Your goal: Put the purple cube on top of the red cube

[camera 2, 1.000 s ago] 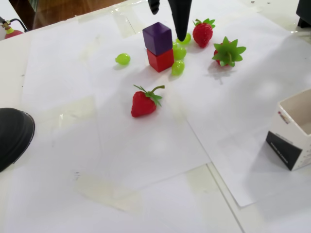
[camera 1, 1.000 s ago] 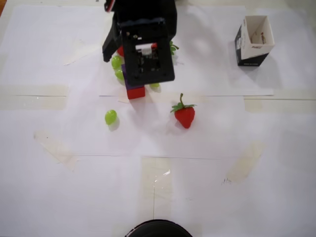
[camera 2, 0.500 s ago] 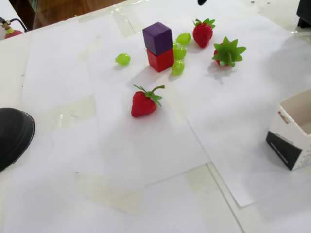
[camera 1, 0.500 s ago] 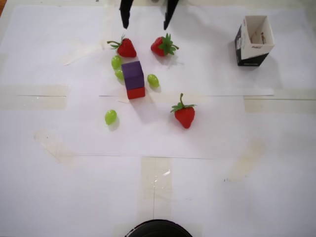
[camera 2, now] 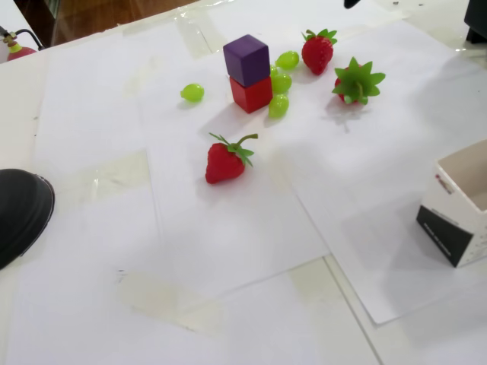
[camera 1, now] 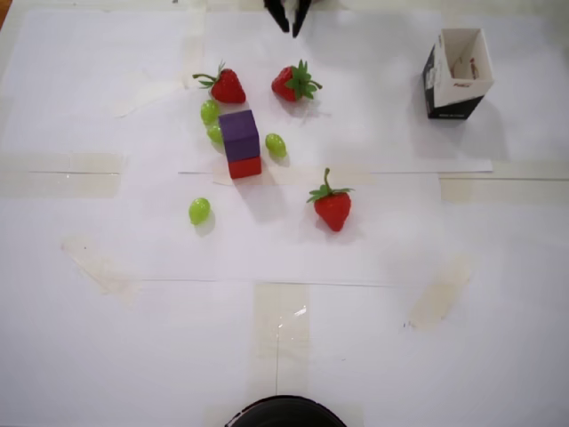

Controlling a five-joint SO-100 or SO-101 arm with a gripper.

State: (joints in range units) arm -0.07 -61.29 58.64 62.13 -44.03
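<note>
White paper sheets (camera 1: 373, 240) taped together cover the table (camera 2: 15, 144); in the fixed view a strip of wooden floor (camera 2: 99, 11) shows past its far corner. Only the black fingertips of the gripper (camera 1: 290, 20) enter the overhead view at the top edge, drawn close with a narrow gap between them and holding nothing. Down the overhead view from the tips and a little left, well apart from them, the purple cube (camera 1: 238, 135) sits squarely on the red cube (camera 1: 244, 166). The stack stands upright, its long axis vertical, the faces turned slightly off the paper's edges. Two strawberries (camera 1: 228, 86) lie between tips and stack, a third beyond it. Green grapes (camera 1: 276, 145) flank the cubes. A small open box (camera 1: 456, 73) stands far to the tips' right in that view.
</note>
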